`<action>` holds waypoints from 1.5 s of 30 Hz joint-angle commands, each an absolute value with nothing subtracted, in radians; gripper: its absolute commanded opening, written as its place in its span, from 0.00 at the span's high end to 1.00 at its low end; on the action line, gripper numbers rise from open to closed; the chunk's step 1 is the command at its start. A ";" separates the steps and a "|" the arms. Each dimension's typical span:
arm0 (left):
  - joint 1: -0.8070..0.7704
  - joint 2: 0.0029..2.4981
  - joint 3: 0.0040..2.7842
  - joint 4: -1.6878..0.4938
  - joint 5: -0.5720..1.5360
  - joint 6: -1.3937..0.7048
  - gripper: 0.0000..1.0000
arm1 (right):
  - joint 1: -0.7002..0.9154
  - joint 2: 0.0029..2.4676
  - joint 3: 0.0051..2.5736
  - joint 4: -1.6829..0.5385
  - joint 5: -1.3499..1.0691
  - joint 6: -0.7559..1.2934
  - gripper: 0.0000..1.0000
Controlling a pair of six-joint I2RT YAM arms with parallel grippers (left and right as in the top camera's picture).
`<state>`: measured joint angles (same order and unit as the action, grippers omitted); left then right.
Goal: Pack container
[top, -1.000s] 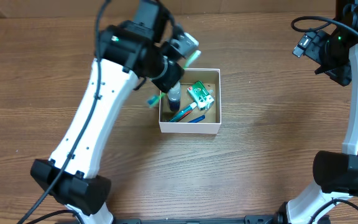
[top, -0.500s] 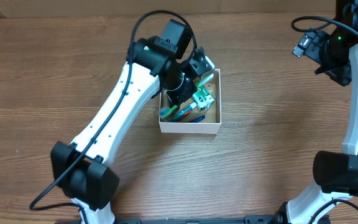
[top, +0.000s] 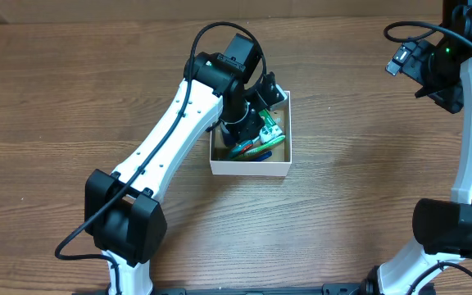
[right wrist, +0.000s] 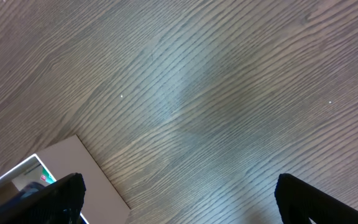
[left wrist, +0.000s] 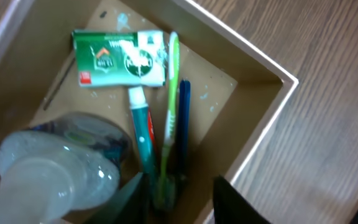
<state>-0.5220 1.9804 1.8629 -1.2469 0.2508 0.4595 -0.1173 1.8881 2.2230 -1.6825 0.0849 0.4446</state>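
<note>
Cardboard container (top: 250,169) sat near the bench (top: 342,205) centre; left end effector (left wrist: 179,188) hung over it, jaws parted either side of a green toothbrush (left wrist: 171,106); right end effector (right wrist: 178,190), spread wide, hung near the far right corner.

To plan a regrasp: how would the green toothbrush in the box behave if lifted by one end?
The green toothbrush looks thin and straight, so it is probably stiff and light. Lying flat beside the blue item, it seems unlikely to roll.
</note>
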 commanded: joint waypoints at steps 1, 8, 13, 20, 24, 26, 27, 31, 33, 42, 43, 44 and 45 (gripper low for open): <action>-0.525 1.898 1.874 -1.274 0.237 0.386 0.53 | -0.119 1.888 2.226 -1.678 0.088 0.445 0.00; -0.525 1.671 1.874 -1.314 0.110 0.152 0.00 | -0.119 1.888 2.226 -1.678 0.088 0.445 0.00; -0.525 1.488 1.874 -1.425 0.012 -0.072 0.00 | -0.119 1.888 2.226 -1.678 0.088 0.445 0.00; -0.525 1.240 1.874 -1.506 -0.025 -0.285 0.00 | -0.119 1.888 2.226 -1.678 0.088 0.445 0.00; -0.525 1.166 1.874 -1.609 0.015 -0.464 0.00 | -0.119 1.888 2.226 -1.678 0.088 0.445 0.00; -0.525 1.139 1.874 -1.650 0.038 -0.495 0.00 | -0.119 1.888 2.226 -1.678 0.088 0.445 0.00; -0.525 1.127 1.874 -1.668 0.037 -0.495 0.00 | -0.119 1.888 2.226 -1.678 0.088 0.445 0.00; -0.525 1.108 1.874 -1.689 0.016 -0.463 0.00 | -0.119 1.888 2.226 -1.678 0.088 0.445 0.00; -0.525 1.105 1.873 -1.689 0.041 -0.381 0.00 | -0.119 1.888 2.226 -1.678 0.088 0.445 0.00; -0.519 1.101 1.701 -1.677 0.056 -0.352 0.00 | -0.119 1.888 2.226 -1.678 0.088 0.445 0.00; -0.508 1.093 1.652 -1.654 0.036 -0.350 0.00 | -0.119 1.888 2.226 -1.678 0.088 0.445 0.00; -0.488 1.076 1.588 -1.608 0.014 -0.342 0.00 | -0.119 1.888 2.226 -1.678 0.088 0.445 0.00; -0.472 1.061 1.546 -1.570 0.011 -0.329 0.00 | -0.119 1.888 2.226 -1.678 0.088 0.445 0.00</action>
